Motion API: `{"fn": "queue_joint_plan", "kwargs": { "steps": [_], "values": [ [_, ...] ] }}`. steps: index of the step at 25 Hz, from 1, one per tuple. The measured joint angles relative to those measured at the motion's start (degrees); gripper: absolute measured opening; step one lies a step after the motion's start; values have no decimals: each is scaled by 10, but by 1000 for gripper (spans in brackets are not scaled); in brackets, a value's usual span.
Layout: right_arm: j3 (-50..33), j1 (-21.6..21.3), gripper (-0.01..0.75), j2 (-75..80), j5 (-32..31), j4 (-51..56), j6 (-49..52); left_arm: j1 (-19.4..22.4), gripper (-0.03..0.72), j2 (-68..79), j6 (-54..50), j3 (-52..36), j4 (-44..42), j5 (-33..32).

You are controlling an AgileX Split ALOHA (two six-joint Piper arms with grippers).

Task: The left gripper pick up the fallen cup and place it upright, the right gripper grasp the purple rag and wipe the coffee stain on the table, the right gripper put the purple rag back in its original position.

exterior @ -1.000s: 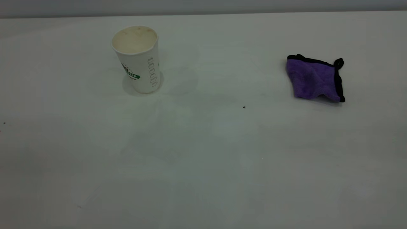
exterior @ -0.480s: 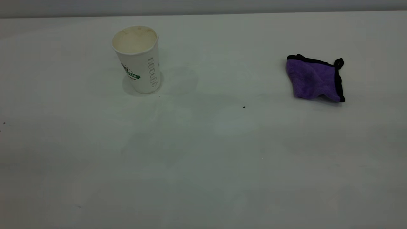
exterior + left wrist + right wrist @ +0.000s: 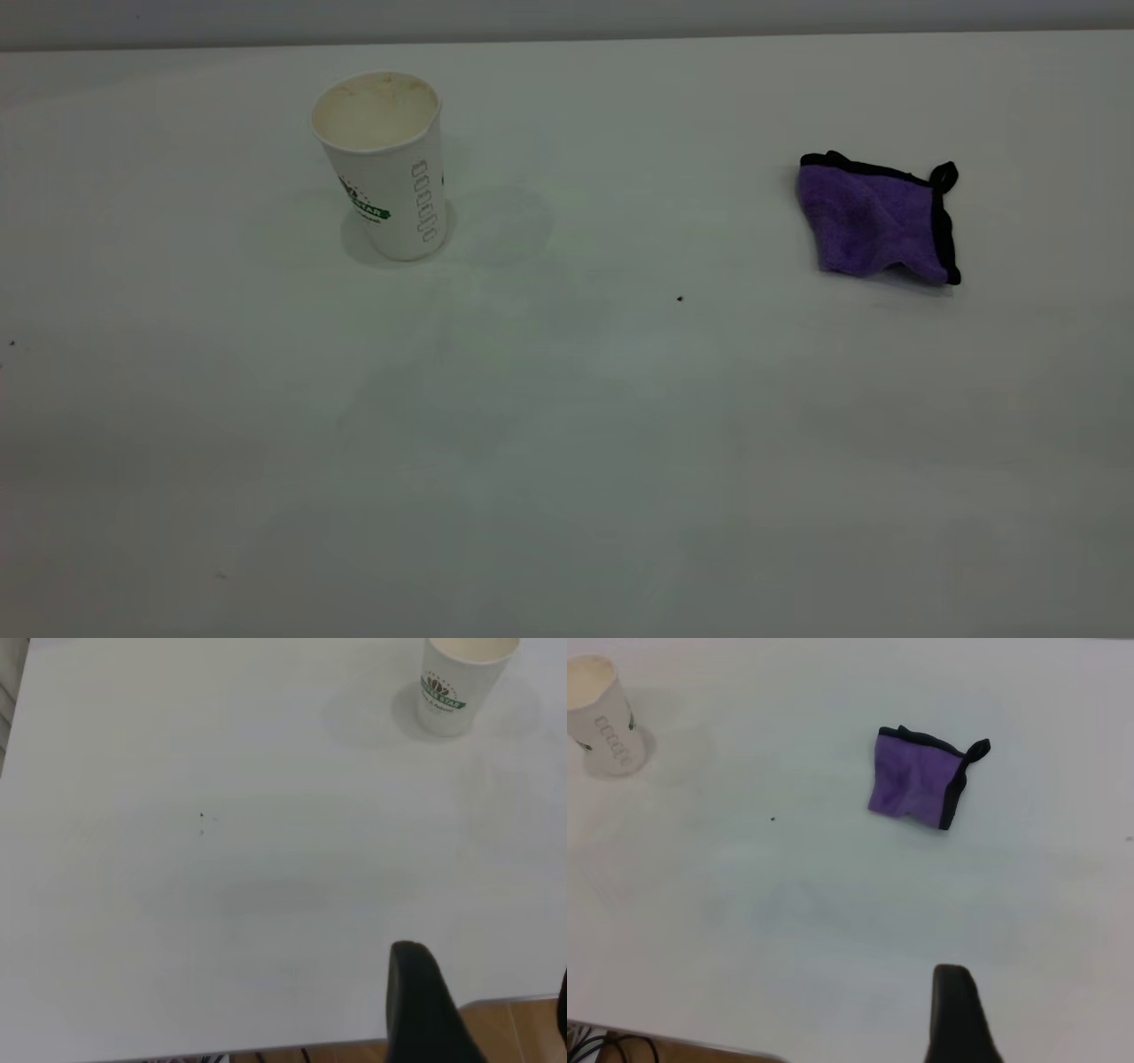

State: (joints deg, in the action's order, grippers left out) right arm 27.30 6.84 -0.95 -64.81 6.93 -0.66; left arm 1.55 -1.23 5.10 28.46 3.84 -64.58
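The cup (image 3: 387, 168) stands upright on the table (image 3: 567, 461) at the back left, white with a green band and a cream inside. It also shows in the left wrist view (image 3: 454, 682) and the right wrist view (image 3: 601, 722). The purple rag (image 3: 873, 221) lies crumpled at the back right, black trim and corner loop showing; it also shows in the right wrist view (image 3: 920, 784). No coffee stain shows. My left gripper (image 3: 487, 979) is open and empty over the table's near edge. My right gripper (image 3: 1050, 992) is open and empty, with one finger (image 3: 955, 1014) showing. Neither gripper is in the exterior view.
A tiny dark speck (image 3: 679, 299) lies between the cup and the rag. Another speck (image 3: 11, 343) lies near the table's left edge. The table's near edge, with wooden floor below it (image 3: 514, 1032), shows in the left wrist view.
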Motion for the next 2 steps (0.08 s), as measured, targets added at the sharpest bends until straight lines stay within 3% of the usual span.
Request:
{"fn": "queue_joint_plan", "kwargs": {
  "steps": [2],
  "values": [
    [0,0,524,0,1,0,0,0,414,0,0,0,0,0]
  ]
}}
